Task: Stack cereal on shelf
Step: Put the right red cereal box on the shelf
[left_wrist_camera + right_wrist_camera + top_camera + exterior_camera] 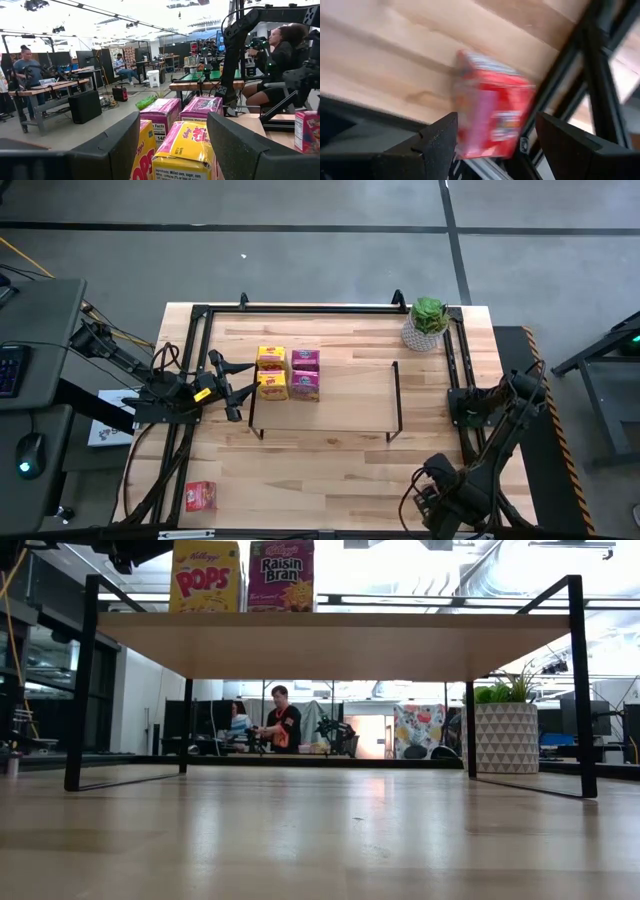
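A low shelf (pixel 340 395) is seen from above at the table's centre. Four cereal boxes stand on its 9 o'clock end: two yellow boxes (pixel 272 372) and, touching them at 3 o'clock, two pink boxes (pixel 305 374). The left gripper (pixel 232 388) is held just off the yellow boxes at their 9 o'clock, fingers spread and empty, in line with them. One red box (pixel 200 496) lies on the table at the 7 o'clock corner, well apart from the shelf. The right gripper (pixel 492 142) is seen spread wide and empty, a red box (pixel 492 117) framed beyond its fingers. In the overhead view the left arm appears nearer the corner box.
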You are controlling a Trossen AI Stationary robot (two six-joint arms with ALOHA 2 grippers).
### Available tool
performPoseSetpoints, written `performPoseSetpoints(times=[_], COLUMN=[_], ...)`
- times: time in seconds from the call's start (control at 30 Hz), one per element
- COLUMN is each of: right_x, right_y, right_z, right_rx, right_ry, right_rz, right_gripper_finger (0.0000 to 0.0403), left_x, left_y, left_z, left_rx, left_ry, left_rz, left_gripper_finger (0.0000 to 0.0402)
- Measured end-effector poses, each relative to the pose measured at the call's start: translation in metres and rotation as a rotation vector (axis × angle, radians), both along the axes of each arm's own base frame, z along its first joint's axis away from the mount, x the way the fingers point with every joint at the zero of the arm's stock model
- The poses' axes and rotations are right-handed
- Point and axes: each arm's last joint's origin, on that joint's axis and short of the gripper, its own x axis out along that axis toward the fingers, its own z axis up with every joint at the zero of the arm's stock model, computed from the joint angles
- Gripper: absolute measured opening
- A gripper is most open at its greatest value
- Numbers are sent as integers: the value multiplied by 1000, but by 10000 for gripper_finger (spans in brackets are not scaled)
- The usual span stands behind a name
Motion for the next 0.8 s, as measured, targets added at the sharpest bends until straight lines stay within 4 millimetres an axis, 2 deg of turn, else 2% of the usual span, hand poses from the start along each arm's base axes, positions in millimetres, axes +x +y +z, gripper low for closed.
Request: performPoseSetpoints(times=[0.13,0.27,0.6,0.8], right_x=[-7,-13,-10,-10], right_y=[0,6,10,10], right_z=[1,-2,-3,-3], right_rx=[-32,-34,1,-5], right_ry=[47,22,-40,-49], right_rz=[-78,-134,-32,-34], right_gripper_finger=[259,259,259,259], left_x=[0,0,0,0], left_y=[0,0,0,0], left_z=[0,0,0,0], left_rx=[0,0,-9,-8], left_ry=[0,0,-3,-3], left_rz=[0,0,-1,-2], left_gripper_finger=[220,220,220,220])
